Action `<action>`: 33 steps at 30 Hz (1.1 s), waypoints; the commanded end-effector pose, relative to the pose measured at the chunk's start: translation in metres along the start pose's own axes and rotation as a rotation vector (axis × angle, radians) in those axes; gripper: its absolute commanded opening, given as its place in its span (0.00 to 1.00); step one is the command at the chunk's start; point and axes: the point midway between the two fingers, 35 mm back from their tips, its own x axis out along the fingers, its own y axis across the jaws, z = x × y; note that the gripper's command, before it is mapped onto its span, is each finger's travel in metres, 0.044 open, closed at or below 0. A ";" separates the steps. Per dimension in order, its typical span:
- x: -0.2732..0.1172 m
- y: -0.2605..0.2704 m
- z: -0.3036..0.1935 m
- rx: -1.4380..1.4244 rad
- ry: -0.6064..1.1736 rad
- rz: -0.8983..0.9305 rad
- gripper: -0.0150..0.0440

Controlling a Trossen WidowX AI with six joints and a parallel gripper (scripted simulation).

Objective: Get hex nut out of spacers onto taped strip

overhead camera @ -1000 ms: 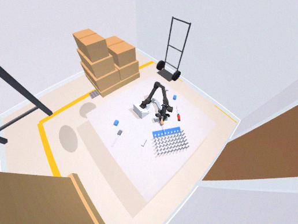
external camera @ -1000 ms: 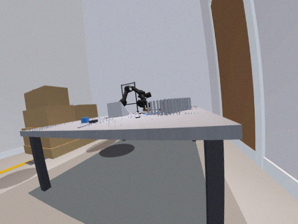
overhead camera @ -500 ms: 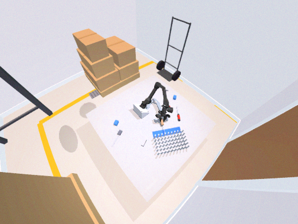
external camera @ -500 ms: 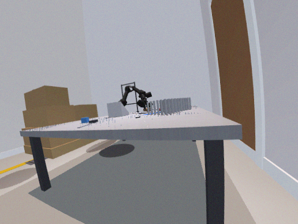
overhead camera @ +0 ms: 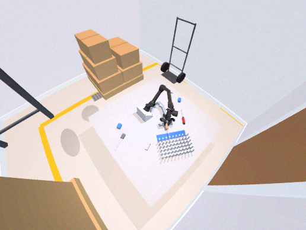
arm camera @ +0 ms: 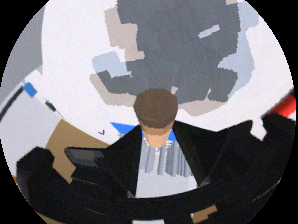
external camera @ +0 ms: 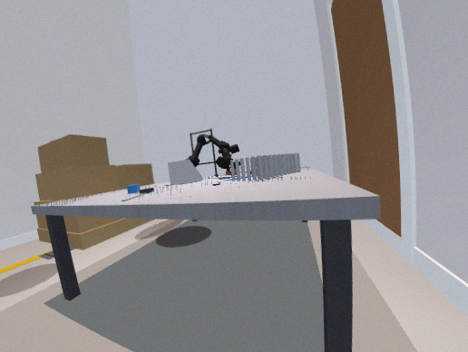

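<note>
Fingers (overhead camera: 166, 122) clamped on a tan tool handle (overhead camera: 166, 126) (arm camera: 156, 107) | handle on the near side of the blue strip (overhead camera: 171, 136) (arm camera: 127, 130), spacers (overhead camera: 175, 146) (external camera: 277, 167) (arm camera: 170, 159) beyond | looks like lining up the reach; next, a straight, gentle slide down a lane | nut: can't make it out

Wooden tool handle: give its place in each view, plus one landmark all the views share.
Top: the wooden handle is right of centre, in the gripper.
Exterior: near centre, tiny and mostly hidden behind the spacers' left end.
Wrist: at centre, between the fingers.
Shared landmark: the grey spacers.
</note>
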 end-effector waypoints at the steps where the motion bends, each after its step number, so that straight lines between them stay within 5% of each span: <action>1: 0.000 -0.002 -0.007 -0.002 0.012 -0.007 0.25; 33: 0.011 -0.002 -0.024 -0.002 0.014 -0.007 0.25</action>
